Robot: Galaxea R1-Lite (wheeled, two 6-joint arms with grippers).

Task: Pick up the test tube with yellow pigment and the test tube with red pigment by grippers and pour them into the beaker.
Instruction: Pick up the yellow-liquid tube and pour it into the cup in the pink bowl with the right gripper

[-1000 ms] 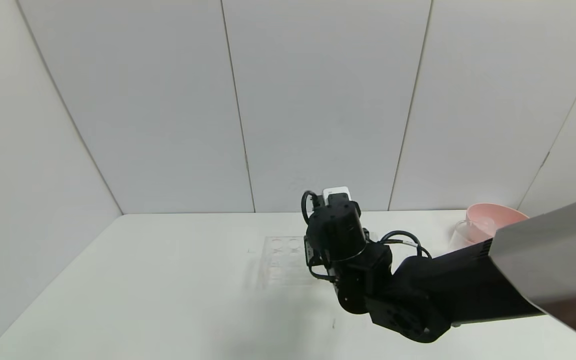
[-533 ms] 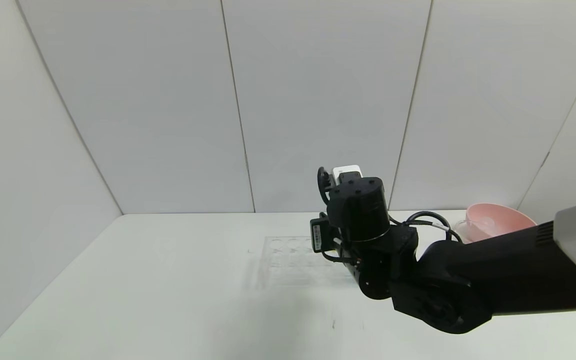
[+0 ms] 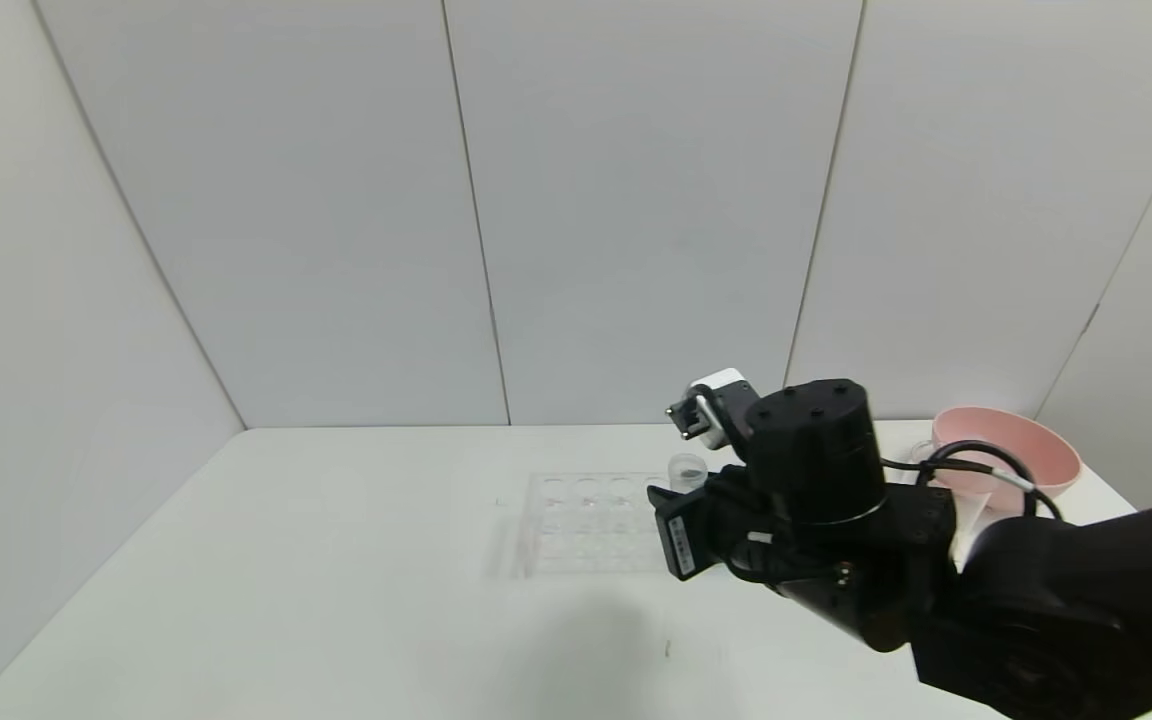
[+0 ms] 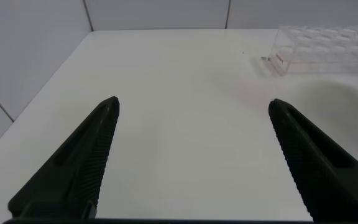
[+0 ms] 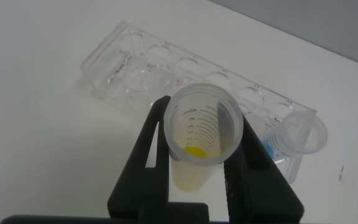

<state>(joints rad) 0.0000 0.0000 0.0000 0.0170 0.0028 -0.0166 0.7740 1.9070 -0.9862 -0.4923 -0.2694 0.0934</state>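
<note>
The tabletop [image 3: 336, 560] fills the lower head view, with the clear rack [image 3: 586, 510] at its centre so tubes stand reachable. The right claw [image 5: 197, 155], lower centre of its wrist view, grips the yellow tube [image 5: 201, 134] mouth-up, likely to keep the pigment in. The left claw [image 4: 191, 162] hangs open, empty. A tube holding blue [image 5: 294, 140] stands in the rack.

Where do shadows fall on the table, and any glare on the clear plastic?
Head view: soft shadow on the white table before the clear many-holed rack. Right wrist view: pale highlights on the rack's edges; the clear tube of yellow liquid in the right gripper shows no strong glare.
</note>
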